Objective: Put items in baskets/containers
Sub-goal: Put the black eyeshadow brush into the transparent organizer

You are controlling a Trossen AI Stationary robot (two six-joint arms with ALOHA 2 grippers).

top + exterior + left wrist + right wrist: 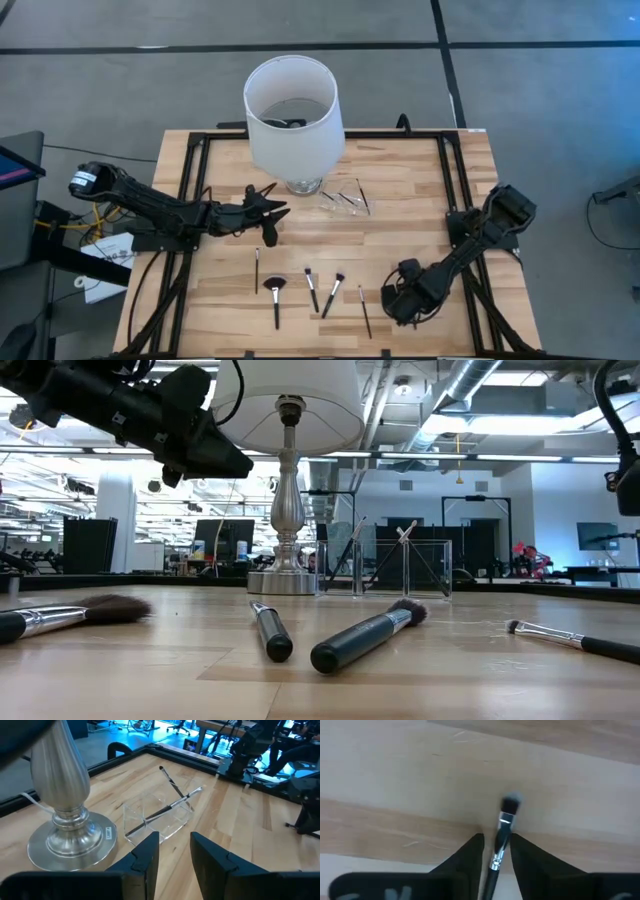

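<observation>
Several black makeup brushes lie flat on the wooden table near its front: a thin one [257, 268], a fan-headed one [275, 295], two more [311, 288] [333, 293], and the rightmost [365, 311]. The clear tray [345, 198] [160, 817] stands beside the lamp's foot, with three brushes [175, 800] leaning in it. My right gripper [400, 298] [496, 840] points down and is open. In its wrist view its fingers stand on either side of a brush's ferrule. My left gripper [280, 212] [175, 845] hovers open, aimed at the tray.
A lamp with a tall white shade [292, 115] and a silvery foot [70, 845] stands at the table's far middle, close to the tray. A black frame [440, 140] runs around the table top. Bare wood lies between the tray and the row of brushes.
</observation>
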